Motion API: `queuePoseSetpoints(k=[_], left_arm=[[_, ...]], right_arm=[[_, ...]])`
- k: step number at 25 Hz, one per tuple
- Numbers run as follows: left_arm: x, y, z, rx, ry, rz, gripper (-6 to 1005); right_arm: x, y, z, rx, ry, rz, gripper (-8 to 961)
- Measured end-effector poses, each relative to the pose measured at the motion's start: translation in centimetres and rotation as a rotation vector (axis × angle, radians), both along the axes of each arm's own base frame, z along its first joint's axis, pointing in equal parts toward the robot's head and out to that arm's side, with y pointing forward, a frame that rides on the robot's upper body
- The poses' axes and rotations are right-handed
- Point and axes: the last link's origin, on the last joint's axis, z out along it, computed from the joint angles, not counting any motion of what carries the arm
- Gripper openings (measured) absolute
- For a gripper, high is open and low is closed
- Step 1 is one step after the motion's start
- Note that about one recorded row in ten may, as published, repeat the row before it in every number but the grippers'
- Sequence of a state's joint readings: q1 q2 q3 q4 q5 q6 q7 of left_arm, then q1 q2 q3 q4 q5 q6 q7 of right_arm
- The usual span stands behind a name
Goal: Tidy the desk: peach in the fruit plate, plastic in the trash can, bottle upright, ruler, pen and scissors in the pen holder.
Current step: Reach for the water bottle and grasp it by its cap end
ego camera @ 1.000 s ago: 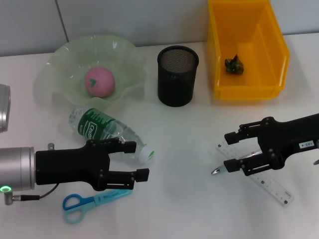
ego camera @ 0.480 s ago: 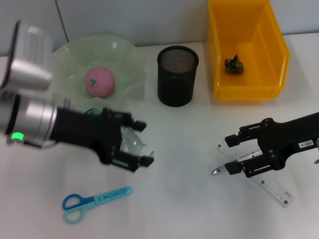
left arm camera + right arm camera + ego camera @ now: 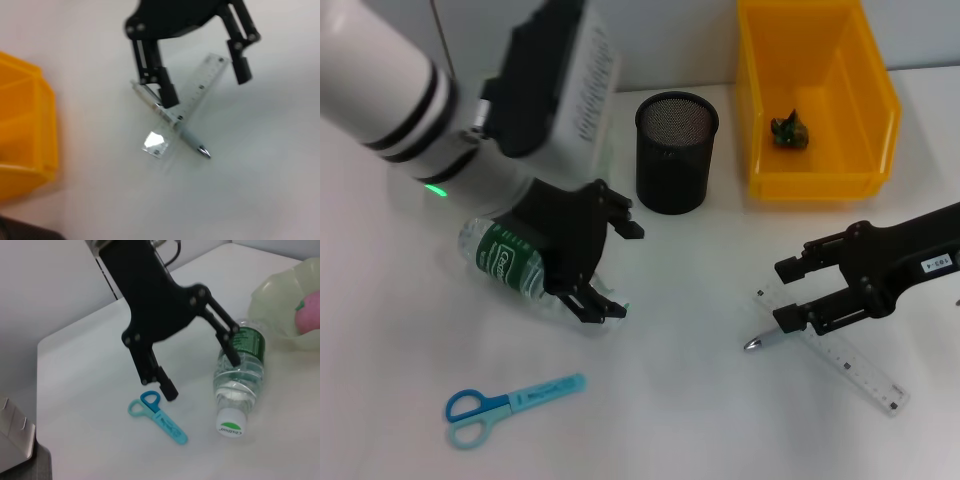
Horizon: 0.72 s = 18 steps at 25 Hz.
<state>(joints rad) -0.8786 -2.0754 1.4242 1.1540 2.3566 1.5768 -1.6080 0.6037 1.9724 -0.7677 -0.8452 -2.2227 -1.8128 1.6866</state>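
The clear bottle (image 3: 505, 258) with a green label lies on its side, also visible in the right wrist view (image 3: 239, 371). My left gripper (image 3: 621, 270) hangs open over its neck end, one finger by the label (image 3: 234, 359). The peach (image 3: 310, 309) rests in the green fruit plate (image 3: 278, 294); my left arm hides both in the head view. My right gripper (image 3: 786, 294) stands open just above the pen (image 3: 767, 339) and the clear ruler (image 3: 852, 366), which cross each other (image 3: 184, 134). Blue scissors (image 3: 510, 405) lie near the front. Crumpled green plastic (image 3: 789, 131) sits in the yellow trash can (image 3: 817, 182).
The black mesh pen holder (image 3: 677, 152) stands between the plate and the yellow bin. My left arm's white body fills the back left of the head view. Bare table lies between the scissors and the pen.
My left arm swung up from the front left, turned, and brought its open gripper over the bottle. The right gripper shifted slightly rightward over the pen and ruler.
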Motion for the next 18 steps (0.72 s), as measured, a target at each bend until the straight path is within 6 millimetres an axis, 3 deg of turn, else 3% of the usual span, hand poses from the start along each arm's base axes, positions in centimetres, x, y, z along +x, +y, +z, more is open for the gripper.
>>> queuePoseSetpoints(k=[18], left_arm=[[0.1, 0.2, -3.8, -0.032, 0.204, -0.153, 867]], right_arm=[[-0.1, 0.7, 0.2, -0.007, -0.052, 0.008, 755]])
